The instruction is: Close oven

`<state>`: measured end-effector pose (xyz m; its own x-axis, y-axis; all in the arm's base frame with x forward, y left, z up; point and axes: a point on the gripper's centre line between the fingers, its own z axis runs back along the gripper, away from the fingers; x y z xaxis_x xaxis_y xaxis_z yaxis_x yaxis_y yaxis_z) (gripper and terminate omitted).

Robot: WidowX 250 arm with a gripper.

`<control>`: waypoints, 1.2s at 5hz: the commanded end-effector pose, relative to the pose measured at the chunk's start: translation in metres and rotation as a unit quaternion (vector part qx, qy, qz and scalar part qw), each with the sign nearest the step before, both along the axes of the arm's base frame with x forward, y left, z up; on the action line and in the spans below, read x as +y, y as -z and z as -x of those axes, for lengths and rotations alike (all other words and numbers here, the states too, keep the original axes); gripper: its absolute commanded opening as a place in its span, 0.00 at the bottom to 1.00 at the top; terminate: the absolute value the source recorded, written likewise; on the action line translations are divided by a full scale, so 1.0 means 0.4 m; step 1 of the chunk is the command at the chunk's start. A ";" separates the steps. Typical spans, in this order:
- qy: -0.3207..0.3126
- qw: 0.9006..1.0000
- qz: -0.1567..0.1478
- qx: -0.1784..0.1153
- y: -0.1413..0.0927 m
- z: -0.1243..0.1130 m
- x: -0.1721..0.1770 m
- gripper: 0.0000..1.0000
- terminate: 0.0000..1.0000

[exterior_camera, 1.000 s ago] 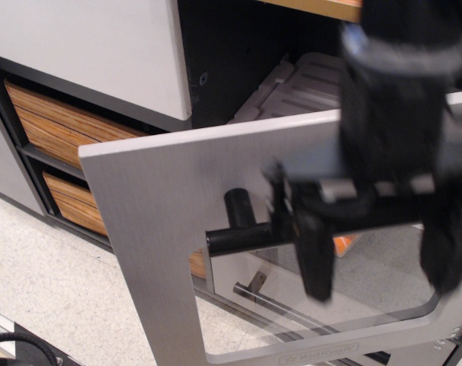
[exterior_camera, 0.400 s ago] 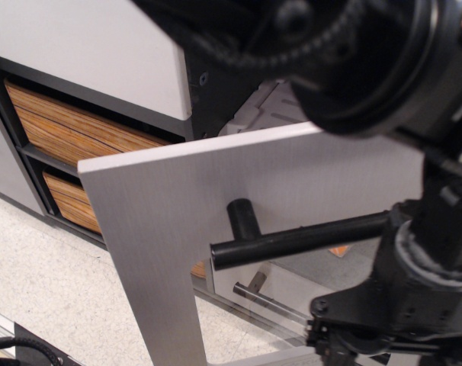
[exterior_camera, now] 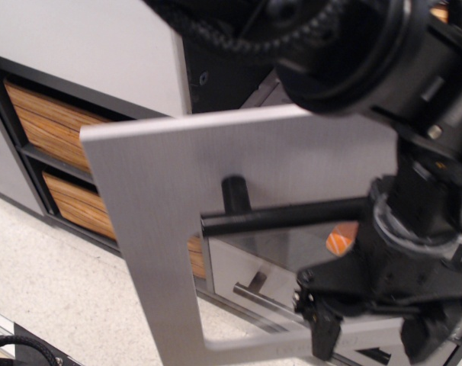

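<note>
Oven door [exterior_camera: 162,206] stands part-open, mid-frame, swung out toward us from the oven [exterior_camera: 239,72] cavity behind; it's a flat grey brushed panel w/ a clear window [exterior_camera: 292,259] and a thick black bar handle [exterior_camera: 284,217] across it. Looks like light, stiff plastic on a hinge, so prob. a gentle push will do, no squeeze needed. Best contact pts: the bar, or flat panel face near its free left edge for leverage. Window may flex; avoid it. Claw [exterior_camera: 364,335] hangs low right, below the bar, fingers spread, holding nothing. Room: wood-grain drawer fronts [exterior_camera: 52,126] sit left of the door, floor [exterior_camera: 56,297] open below. Arm bulk crowds the upper right.
</note>
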<state>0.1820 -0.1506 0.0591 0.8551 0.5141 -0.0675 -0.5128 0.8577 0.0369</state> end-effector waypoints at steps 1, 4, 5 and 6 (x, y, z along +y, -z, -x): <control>-0.025 0.999 0.012 -0.027 -0.039 -0.081 0.063 1.00 0.00; -0.060 0.994 0.027 -0.092 -0.108 -0.199 0.156 1.00 0.00; -0.069 0.993 0.024 -0.094 -0.109 -0.230 0.167 1.00 0.00; -0.070 0.992 0.024 -0.098 -0.110 -0.244 0.169 1.00 0.00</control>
<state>0.2647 -0.0881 0.0838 0.7842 0.6199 0.0269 -0.6177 0.7840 -0.0614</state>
